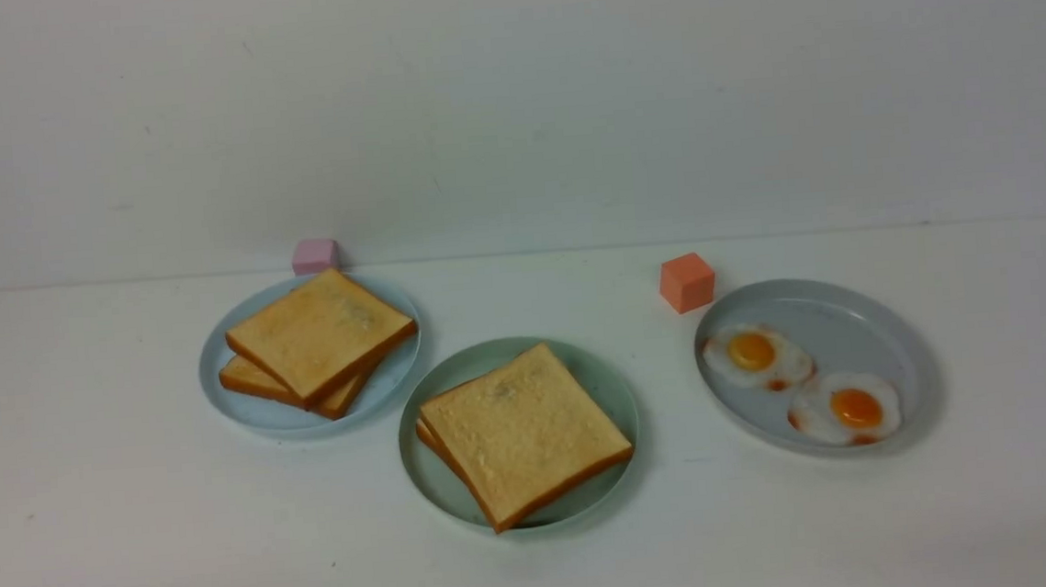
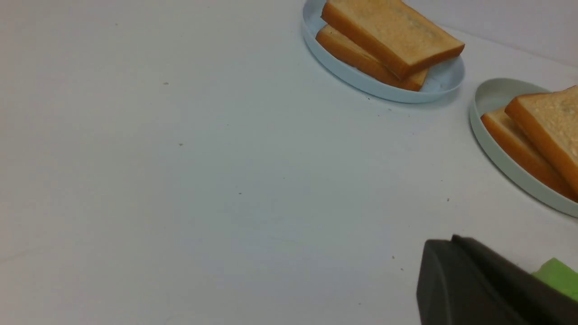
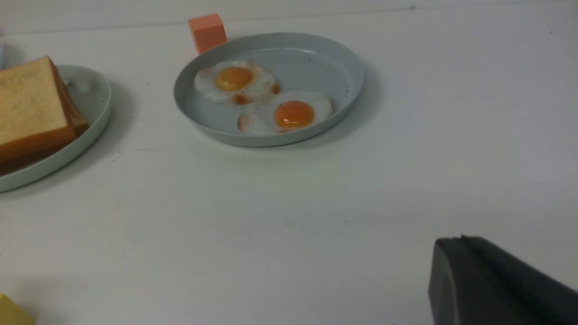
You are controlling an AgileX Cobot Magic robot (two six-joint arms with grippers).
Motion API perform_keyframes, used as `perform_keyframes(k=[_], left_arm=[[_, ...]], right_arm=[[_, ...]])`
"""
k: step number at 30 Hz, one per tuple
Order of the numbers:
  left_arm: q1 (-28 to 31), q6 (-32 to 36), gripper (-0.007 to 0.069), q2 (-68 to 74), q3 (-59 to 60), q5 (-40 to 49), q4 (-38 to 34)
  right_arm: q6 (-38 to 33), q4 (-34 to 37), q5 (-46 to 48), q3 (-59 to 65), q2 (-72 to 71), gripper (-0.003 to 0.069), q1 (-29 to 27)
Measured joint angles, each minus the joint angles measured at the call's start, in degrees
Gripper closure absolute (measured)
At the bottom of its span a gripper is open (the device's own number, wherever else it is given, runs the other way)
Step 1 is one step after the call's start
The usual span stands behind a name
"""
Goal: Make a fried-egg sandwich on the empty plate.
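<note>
Golden-brown toast [image 1: 525, 430] on mint-green plate [image 1: 431, 466] (orange-yolked eggs [image 1: 757, 355] nearby).

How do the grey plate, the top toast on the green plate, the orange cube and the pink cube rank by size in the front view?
1. Grey plate.
2. Top toast on the green plate.
3. Orange cube.
4. Pink cube: it sits farther back, partly hidden by toast.

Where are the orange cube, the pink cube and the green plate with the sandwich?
orange cube [image 1: 686, 282], front view, on its front face.
pink cube [image 1: 315, 255], front view, on its front face.
green plate [image 1: 445, 492], front view, on its bare floor left of the toast.
</note>
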Motion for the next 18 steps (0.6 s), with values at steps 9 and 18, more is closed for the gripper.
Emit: perform_keyframes(k=[9, 18], left_arm=[[0.0, -0.02, 0.0638, 0.0, 0.0, -0.12, 0.0], [0.0, -0.02, 0.0637, 0.0, 0.0, -0.12, 0.0]], right_arm=[[0.0, 0.0, 0.0, 0.0, 0.0, 0.0629, 0.0], [0.0, 0.0, 0.0, 0.0, 0.0, 0.0627, 0.0]])
